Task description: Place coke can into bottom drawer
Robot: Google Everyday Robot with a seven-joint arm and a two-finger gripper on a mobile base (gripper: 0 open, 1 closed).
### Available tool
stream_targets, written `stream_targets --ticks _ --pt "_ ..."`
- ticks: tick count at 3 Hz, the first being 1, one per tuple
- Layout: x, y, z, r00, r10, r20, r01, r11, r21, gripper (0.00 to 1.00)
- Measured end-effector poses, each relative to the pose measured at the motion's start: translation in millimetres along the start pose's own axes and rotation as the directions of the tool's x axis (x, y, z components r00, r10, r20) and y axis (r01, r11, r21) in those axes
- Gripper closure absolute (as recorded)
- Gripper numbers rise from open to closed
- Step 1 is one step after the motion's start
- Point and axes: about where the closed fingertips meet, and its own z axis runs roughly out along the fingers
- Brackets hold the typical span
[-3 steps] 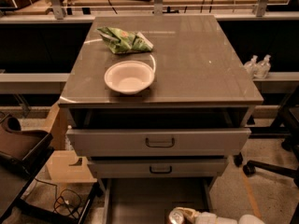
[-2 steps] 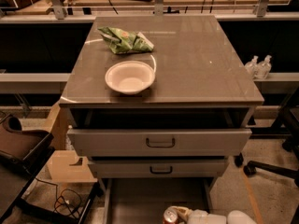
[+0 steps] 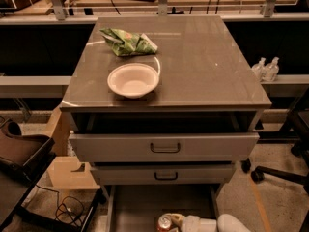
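The hand holds the coke can over the open bottom drawer.

At the lower edge of the view, the hand (image 3: 172, 221) at the end of the white arm (image 3: 212, 224) grips the coke can (image 3: 164, 223), which stands upright above the bare floor of the bottom drawer (image 3: 140, 207), near its middle. Behind is the narrower drawer front (image 3: 125, 174), and above it the taller drawer front (image 3: 116, 147), pulled out a little. On the counter (image 3: 207, 62) sits a white bowl (image 3: 133, 79), and farther back a green snack bag (image 3: 128, 41).
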Motion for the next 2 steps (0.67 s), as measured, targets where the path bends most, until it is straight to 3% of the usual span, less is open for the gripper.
stream_targets --ticks 2 --pt "16 19 56 0.998 0.006 0.067 -0.002 0.9979 -0.065 1.00"
